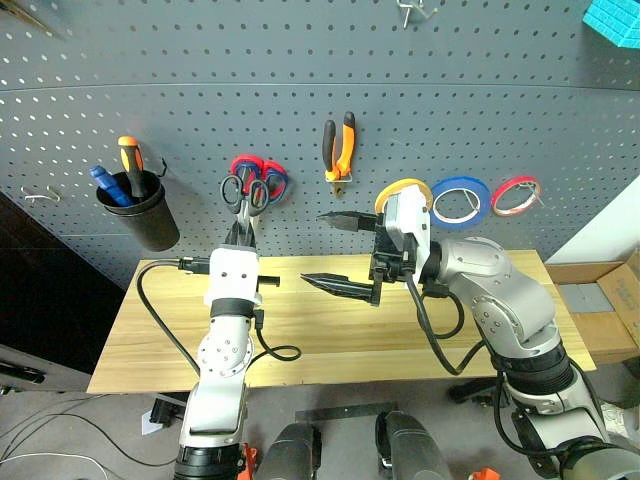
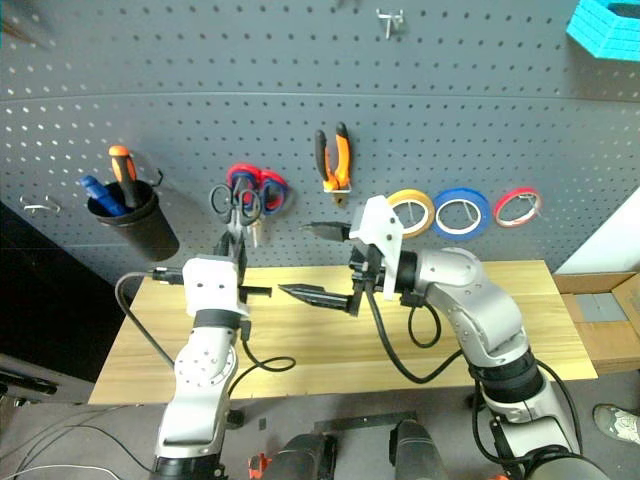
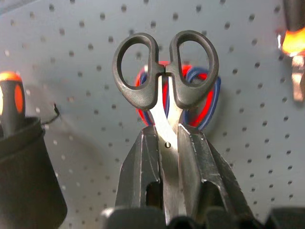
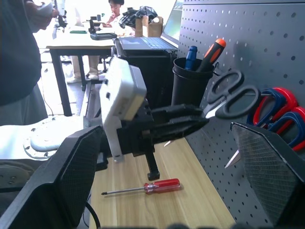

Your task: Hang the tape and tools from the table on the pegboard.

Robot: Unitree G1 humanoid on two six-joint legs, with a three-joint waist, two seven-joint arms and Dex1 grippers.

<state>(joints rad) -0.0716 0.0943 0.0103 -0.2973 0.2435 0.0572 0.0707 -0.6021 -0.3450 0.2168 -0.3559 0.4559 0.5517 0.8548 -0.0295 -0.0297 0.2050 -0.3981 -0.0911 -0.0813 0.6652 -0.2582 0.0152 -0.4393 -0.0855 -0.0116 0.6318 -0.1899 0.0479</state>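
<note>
Against the pegboard: the black-handled scissors [image 3: 166, 71] are held up by the left gripper [image 3: 167, 157], their handle loops just in front of the red-and-blue scissors [image 1: 262, 176] that hang on the board.
Left gripper: clamped tight on the scissor blades around the pivot, handles pointing toward the pegboard [image 1: 200, 70].
Right gripper: its two fingers stand spread wide apart with nothing between them; the gripper [image 1: 342, 255] points across toward the left arm, raised over the table [image 1: 330, 335].
Red-handled screwdriver: the screwdriver [image 4: 145, 187] lies flat on the wood in the right wrist view, about midway across the depth of the table, below the left gripper.
Pliers: the orange-and-black pliers [image 1: 339, 148] hang on the pegboard, handles up, between the red-and-blue scissors and the tape rings.
Yellow tape: the yellow tape ring [image 2: 411, 212] hangs on the pegboard just beside the blue tape ring [image 1: 461, 201]; the red tape ring [image 1: 516, 196] hangs next along.
Black cup: the cup [image 1: 138, 212] is mounted on the pegboard toward the robot's left and holds an orange-and-black screwdriver [image 1: 130, 162] and a blue-handled tool [image 1: 104, 184].
Background: people sit and stand at a desk beyond the table's end in the right wrist view.
</note>
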